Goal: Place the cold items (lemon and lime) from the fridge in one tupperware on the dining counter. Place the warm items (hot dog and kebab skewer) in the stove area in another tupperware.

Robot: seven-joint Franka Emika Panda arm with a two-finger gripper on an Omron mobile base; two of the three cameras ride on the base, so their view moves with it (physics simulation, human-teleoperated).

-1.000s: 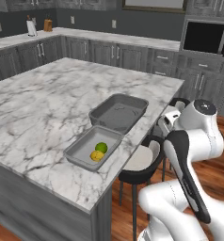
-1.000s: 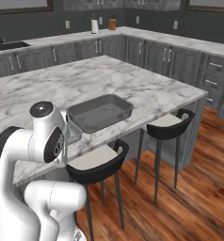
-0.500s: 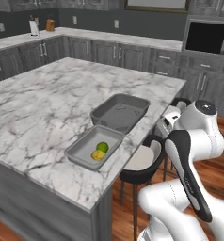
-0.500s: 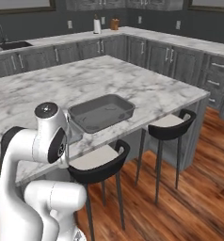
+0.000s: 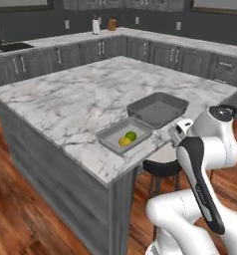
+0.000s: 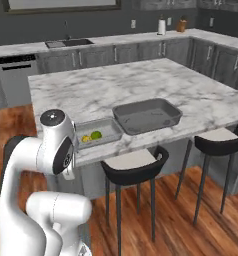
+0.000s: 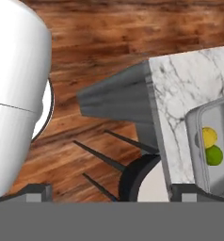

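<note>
The lemon (image 5: 123, 142) and lime (image 5: 132, 135) lie side by side in a light grey tupperware (image 5: 108, 135) near the edge of the marble dining counter (image 5: 75, 104). A darker, empty tupperware (image 5: 158, 108) stands just behind it. From the right base view the lemon (image 6: 85, 138), lime (image 6: 96, 135) and both tupperwares (image 6: 114, 127) (image 6: 147, 116) show beside my arm. My gripper (image 7: 109, 194) is open with nothing in it, hanging over the floor by the counter's corner, with the lemon (image 7: 208, 137) and lime (image 7: 213, 155) to its right. The hot dog and kebab skewer are out of view.
Two black stools (image 6: 135, 165) (image 6: 221, 141) stand under the counter's edge; one stool (image 7: 144, 181) is just below the hand. Grey cabinets with a sink (image 6: 73, 43) and a paper towel roll (image 6: 162, 26) line the back wall. Wooden floor (image 5: 21, 209) surrounds the island.
The whole scene has shifted: the base has swung round, so the island sits further right in the left base view. The tupperwares and fruit keep their places on the counter. The gripper stays open.
</note>
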